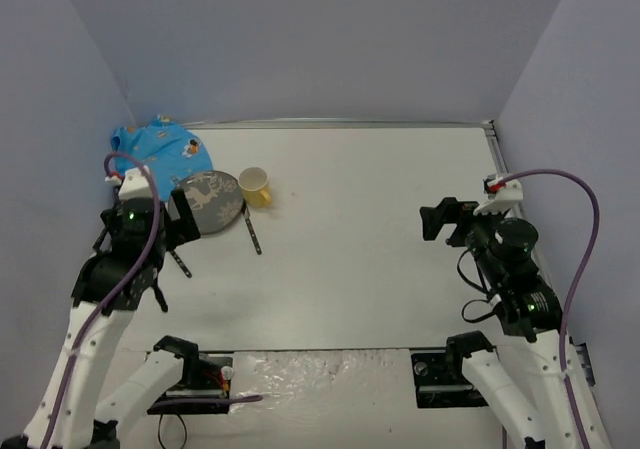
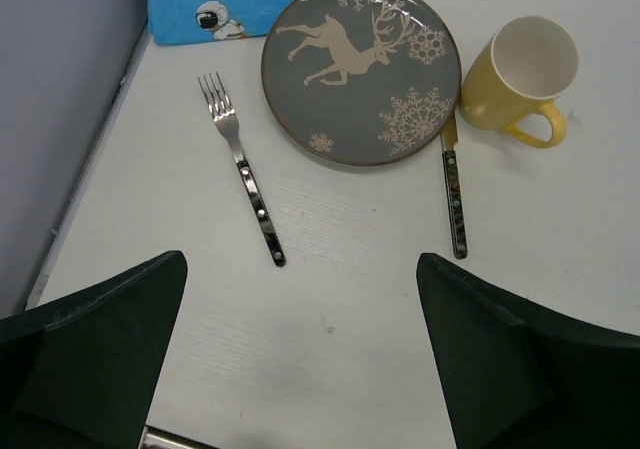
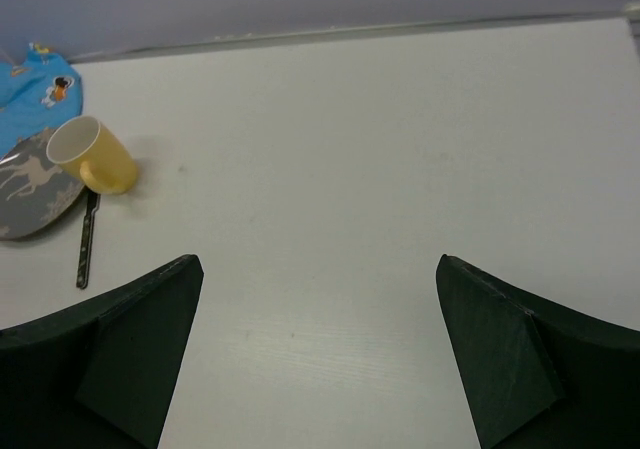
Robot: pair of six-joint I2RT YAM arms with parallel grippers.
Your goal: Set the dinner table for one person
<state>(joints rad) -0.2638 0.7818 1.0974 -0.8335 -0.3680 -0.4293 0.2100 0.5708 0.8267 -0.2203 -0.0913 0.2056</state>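
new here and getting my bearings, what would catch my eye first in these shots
A grey reindeer plate stands out at the far left of the white dinner table, with a fork on its left, a knife on its right and a yellow mug beside the knife. A bright blue cartoon cloth lies behind them in the corner. The left gripper and right gripper are open and empty.

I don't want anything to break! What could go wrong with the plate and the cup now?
The yellow mug stands right beside the plate, with the knife tip between them. If the open left gripper reaches for one, it might knock the mug over. Also, the plate's far edge seems to lie on the blue cloth, so tugging that cloth could drag the plate along.
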